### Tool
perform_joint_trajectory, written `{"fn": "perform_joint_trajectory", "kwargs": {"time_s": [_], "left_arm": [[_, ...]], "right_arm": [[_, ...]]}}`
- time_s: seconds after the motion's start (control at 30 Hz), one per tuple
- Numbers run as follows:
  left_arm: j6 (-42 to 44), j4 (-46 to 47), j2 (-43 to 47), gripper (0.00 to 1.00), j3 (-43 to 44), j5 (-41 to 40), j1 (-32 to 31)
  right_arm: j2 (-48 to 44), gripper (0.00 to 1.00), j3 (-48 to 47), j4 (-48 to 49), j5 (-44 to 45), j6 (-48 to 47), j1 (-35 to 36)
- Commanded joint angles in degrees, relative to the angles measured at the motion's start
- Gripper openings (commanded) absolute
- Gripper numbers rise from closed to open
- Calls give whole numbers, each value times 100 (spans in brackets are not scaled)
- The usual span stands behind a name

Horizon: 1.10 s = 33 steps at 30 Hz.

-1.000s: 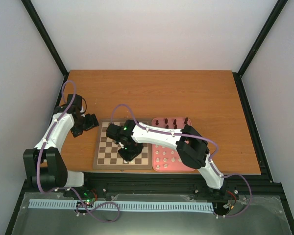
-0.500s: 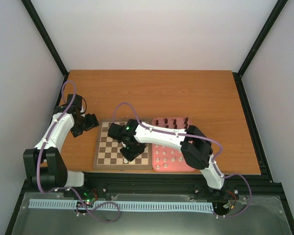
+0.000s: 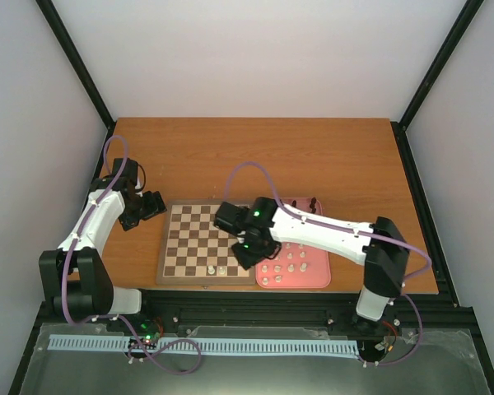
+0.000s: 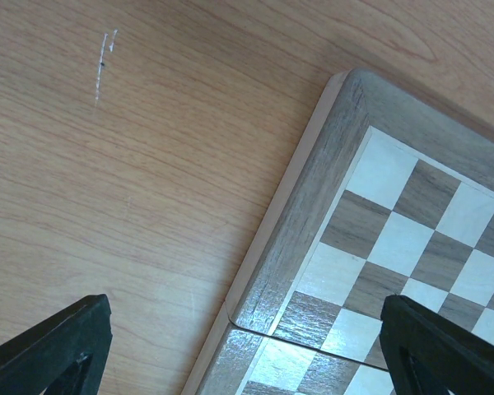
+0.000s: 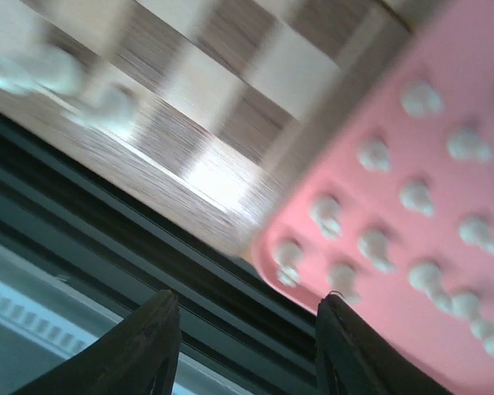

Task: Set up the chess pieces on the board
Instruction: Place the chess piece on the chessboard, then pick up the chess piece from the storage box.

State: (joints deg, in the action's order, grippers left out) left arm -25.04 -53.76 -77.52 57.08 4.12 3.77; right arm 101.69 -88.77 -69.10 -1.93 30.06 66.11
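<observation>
The wooden chessboard [image 3: 166, 247] lies at the table's near edge. Two cream chess pieces [image 3: 216, 269] stand side by side in its front row; they show blurred in the right wrist view [image 5: 82, 86]. My right gripper [image 3: 251, 252] is open and empty, above the seam between the board and the pink tray [image 3: 319, 276]. Its fingertips [image 5: 144, 341] frame the tray's near corner [image 5: 469, 74], where several cream pieces [image 5: 370, 154] stand. Dark pieces [image 3: 295, 206] stand along the tray's far edge. My left gripper [image 3: 152, 206] is open and empty by the board's far left corner [image 4: 313, 214].
The black frame rail [image 5: 148, 247] runs just below the board's and tray's front edges. Bare wood tabletop [image 3: 255, 156] lies behind the board and tray. My right arm's white link [image 3: 329, 230] stretches over the tray.
My right gripper has moved right, off the board's front squares to the tray's edge, leaving two cream pieces standing uncovered in the front row. The left arm has not moved.
</observation>
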Motion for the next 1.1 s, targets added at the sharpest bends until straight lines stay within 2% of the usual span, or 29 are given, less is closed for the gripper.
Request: {"fn": "perform_joint_trajectory", "kwargs": {"time_s": [0.0, 0.27, 1.07], "left_arm": [[78, 75, 12, 100, 71, 8, 18], [76, 65, -3, 100, 90, 17, 18], [83, 65, -101, 100, 110, 36, 18]], "right_arm": [[-591, 43, 1190, 106, 132, 630, -235], [-1057, 41, 2526, 698, -47, 961, -455], [-704, 34, 3041, 1315, -211, 738, -676]]}}
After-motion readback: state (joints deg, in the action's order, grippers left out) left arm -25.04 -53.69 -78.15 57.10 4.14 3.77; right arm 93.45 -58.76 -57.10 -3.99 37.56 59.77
